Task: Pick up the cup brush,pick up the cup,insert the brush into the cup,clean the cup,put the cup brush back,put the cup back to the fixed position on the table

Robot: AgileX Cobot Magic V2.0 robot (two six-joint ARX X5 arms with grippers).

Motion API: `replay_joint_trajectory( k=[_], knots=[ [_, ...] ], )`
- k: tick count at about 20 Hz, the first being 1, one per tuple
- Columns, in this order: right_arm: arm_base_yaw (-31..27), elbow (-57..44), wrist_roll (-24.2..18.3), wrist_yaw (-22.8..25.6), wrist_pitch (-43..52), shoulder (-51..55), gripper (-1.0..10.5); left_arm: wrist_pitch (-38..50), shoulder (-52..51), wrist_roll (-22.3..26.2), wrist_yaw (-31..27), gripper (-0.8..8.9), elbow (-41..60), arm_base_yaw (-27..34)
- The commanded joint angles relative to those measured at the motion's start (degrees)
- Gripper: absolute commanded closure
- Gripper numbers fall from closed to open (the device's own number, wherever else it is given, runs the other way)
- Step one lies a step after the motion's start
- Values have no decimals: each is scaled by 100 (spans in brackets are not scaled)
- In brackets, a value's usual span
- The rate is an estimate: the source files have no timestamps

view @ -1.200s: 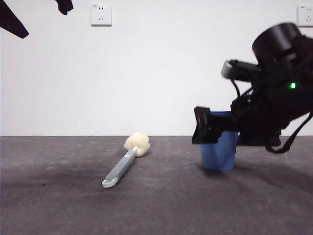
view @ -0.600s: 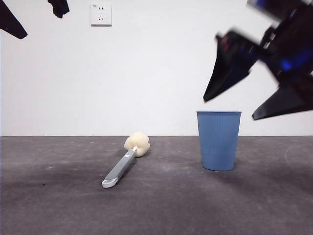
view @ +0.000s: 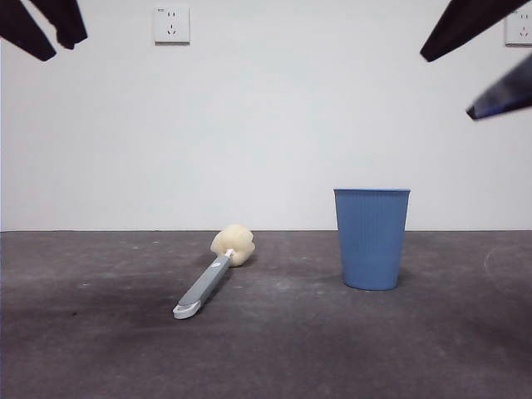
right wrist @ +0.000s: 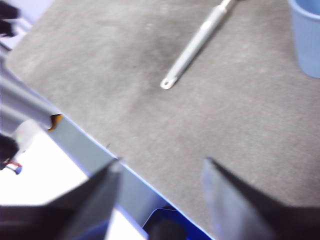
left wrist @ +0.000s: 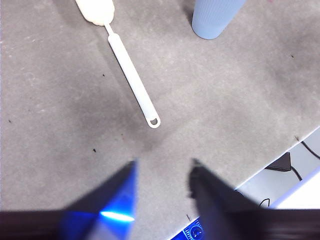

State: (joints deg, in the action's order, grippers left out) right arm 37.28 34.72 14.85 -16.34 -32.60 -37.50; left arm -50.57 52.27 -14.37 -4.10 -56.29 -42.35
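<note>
We see cup (view: 371,238) upright, brush (view: 214,273) lying flat, seemingly both returned; left gripper (left wrist: 162,172) and right gripper (right wrist: 160,167) gape empty above.

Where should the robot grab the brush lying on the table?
Probably the grey handle, near its middle, coming from above. The brush lies flat on the table, the handle is long, straight and bare, and the soft sponge head would squash.

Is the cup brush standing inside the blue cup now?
No, the cup brush lies flat on the table, apart from the upright cup, with neither tool near it.
</note>
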Motion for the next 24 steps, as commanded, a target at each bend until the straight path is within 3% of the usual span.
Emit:
replay_joint_trajectory(
  k=[1,16,18,20,24],
  knots=[
    [20,11,57,-11,17,13,946,-7,4,70,-17,817,42,-4],
    [20,11,72,17,-50,13,946,31,-120,70,-74,817,42,85],
    [20,11,72,17,-48,13,946,236,-334,358,-52,817,50,382],
    [20,11,72,15,-50,13,946,1182,-748,754,72,817,157,957],
    [20,11,72,17,-48,13,946,4153,-1998,1373,570,817,1215,2345]
  ],
)
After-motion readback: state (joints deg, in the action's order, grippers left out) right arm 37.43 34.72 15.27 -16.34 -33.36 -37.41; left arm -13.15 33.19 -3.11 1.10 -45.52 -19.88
